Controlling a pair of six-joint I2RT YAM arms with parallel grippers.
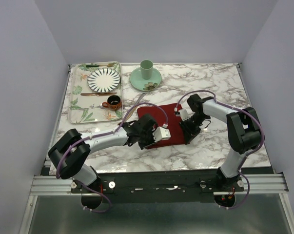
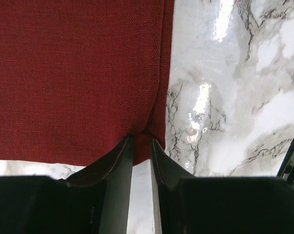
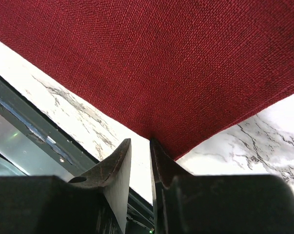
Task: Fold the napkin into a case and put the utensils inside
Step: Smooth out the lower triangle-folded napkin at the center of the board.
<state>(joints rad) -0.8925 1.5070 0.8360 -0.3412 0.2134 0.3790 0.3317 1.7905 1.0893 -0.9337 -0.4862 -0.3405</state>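
1. My left pincer (image 2: 142, 142) is almost closed. Its tips nip the near edge of the napkin (image 2: 73, 73), and the cloth puckers where they meet it.
2. My right pincer (image 3: 140, 142) is just as narrow. It grips one corner of the same dark red cloth, which spreads away from the tips in a smooth sheet.
3. The napkin sits mid-counter (image 1: 210, 83), toward the near side, between my two arms.
4. In the left wrist view, a seam-like line runs just inside the cloth's right edge.
5. A floral tray (image 1: 78, 105) in the far left corner, well apart from the napkin, carries the striped plate (image 1: 104, 79). A green cup (image 1: 146, 69) stands just beside the tray.
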